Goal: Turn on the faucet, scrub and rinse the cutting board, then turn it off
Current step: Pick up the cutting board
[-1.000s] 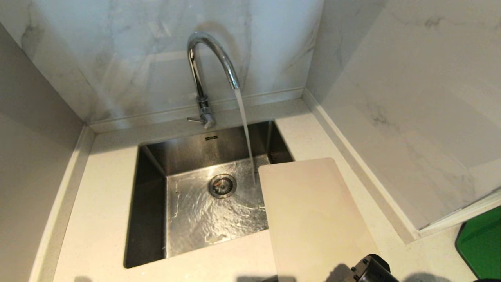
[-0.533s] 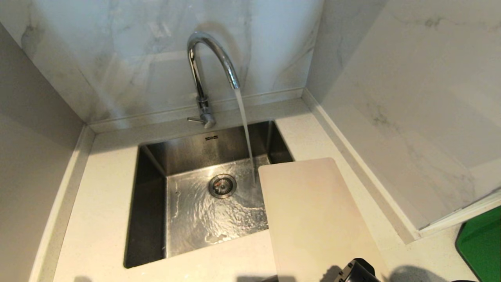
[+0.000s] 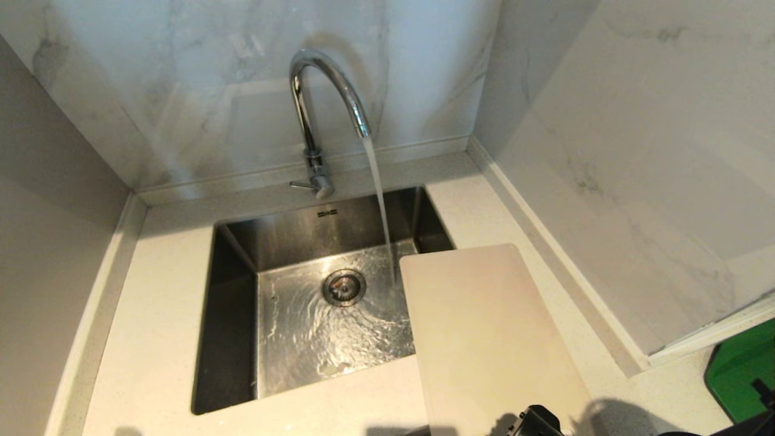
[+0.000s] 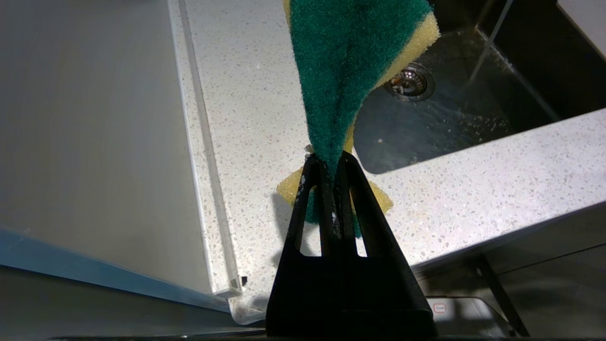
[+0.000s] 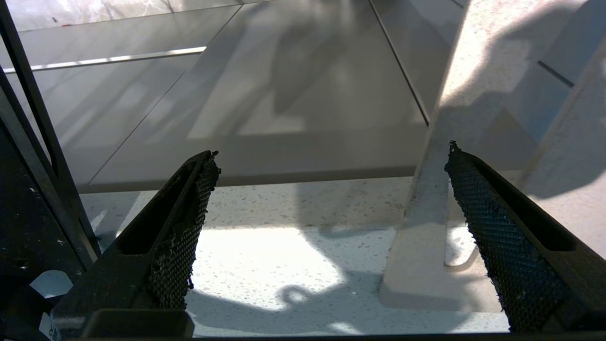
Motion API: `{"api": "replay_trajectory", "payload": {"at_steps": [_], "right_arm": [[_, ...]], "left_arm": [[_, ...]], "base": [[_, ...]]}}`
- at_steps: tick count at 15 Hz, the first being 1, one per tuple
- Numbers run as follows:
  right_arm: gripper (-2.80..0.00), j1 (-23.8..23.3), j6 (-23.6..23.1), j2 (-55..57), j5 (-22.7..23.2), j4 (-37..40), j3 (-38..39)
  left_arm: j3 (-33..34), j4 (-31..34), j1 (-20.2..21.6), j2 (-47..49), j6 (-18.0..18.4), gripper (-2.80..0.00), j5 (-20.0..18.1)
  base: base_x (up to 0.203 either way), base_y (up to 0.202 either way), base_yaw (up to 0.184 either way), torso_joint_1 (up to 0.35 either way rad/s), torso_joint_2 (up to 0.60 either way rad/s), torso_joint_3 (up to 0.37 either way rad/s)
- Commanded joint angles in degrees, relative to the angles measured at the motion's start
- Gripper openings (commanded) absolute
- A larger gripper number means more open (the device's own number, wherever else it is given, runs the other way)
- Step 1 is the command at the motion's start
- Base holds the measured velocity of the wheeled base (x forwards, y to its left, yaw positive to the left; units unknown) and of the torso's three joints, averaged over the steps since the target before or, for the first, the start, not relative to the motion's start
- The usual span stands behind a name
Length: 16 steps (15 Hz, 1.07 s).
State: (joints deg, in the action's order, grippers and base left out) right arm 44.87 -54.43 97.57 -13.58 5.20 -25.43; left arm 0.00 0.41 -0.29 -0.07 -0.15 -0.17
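The chrome faucet (image 3: 312, 115) stands behind the sink, and a stream of water (image 3: 378, 200) runs from its spout into the basin. The cream cutting board (image 3: 484, 339) lies flat on the counter right of the sink, its far left corner over the basin. My right gripper (image 5: 331, 152) is open just above the counter at the board's near end (image 5: 426, 265), where the handle slot (image 5: 457, 253) shows beside one finger. Only a black part of my right arm (image 3: 536, 424) shows in the head view. My left gripper (image 4: 331, 158) is shut on a green and yellow sponge (image 4: 345, 57), over the counter left of the sink.
The steel sink (image 3: 233, 303) has a round drain (image 3: 344, 286) and water on its floor. Marble walls close in the back and the right side (image 3: 636, 151). A grey panel (image 3: 48, 212) stands on the left. A green object (image 3: 742, 375) sits at the lower right.
The black part of my right arm has slid left and lower along the bottom edge of the head view. Water keeps running. The board has not moved.
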Motion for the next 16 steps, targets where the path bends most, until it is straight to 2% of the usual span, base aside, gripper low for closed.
{"api": "replay_trajectory", "payload": {"at_steps": [1,16], "right_arm": [[0.0,0.0,-0.3,0.5,-0.1,0.2,0.1],[0.0,-2.2,-0.8,3.6,-0.9,0.1,-1.7]], "left_arm": [[0.0,0.0,0.0,0.0,0.0,-2.8,0.0],[0.0,0.0,0.0,0.1,0.0,-2.8,0.0]], "base": [[0.0,0.0,0.0,0.0,0.0,0.0],[0.0,0.0,0.0,0.0,0.0,0.0]]}}
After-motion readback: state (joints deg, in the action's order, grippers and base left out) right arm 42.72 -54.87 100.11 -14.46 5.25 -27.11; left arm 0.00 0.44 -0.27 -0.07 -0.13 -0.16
